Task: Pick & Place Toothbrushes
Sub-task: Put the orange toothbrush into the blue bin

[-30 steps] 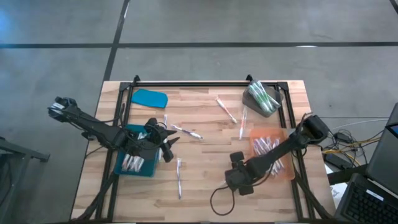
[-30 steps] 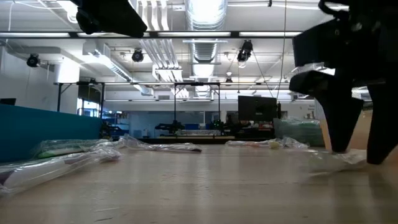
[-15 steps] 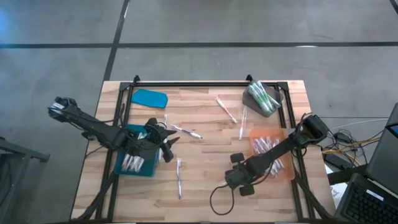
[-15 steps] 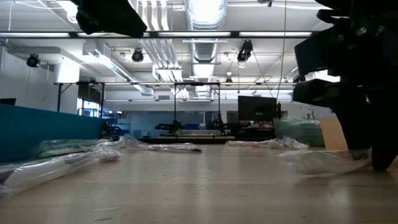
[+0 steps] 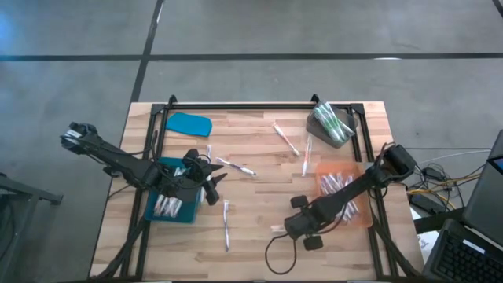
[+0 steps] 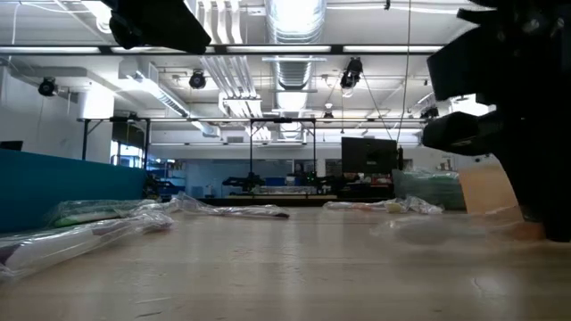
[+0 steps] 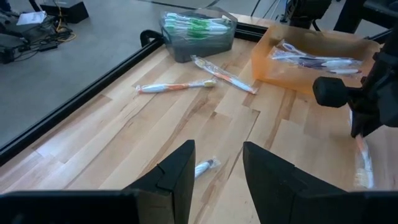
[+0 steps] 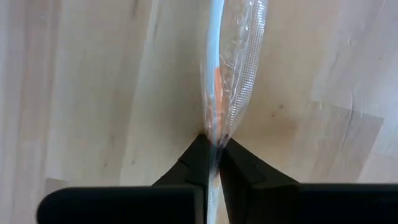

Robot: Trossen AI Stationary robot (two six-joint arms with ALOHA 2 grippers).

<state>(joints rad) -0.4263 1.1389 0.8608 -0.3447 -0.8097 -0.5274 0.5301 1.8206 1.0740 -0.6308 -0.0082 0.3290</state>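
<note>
Toothbrushes fill both trays, several remain on the wooden tabletop (image 5: 259, 196); right gripper (image 8: 212, 152) clamps a clear-wrapped orange toothbrush (image 8: 227, 74); left gripper (image 7: 214, 163) open.

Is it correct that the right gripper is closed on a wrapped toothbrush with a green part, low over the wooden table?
Not fully. The right gripper is shut on a wrapped toothbrush low over the wooden table, but the coloured part inside the clear wrapper is orange, not green. The right wrist view shows this.
</note>
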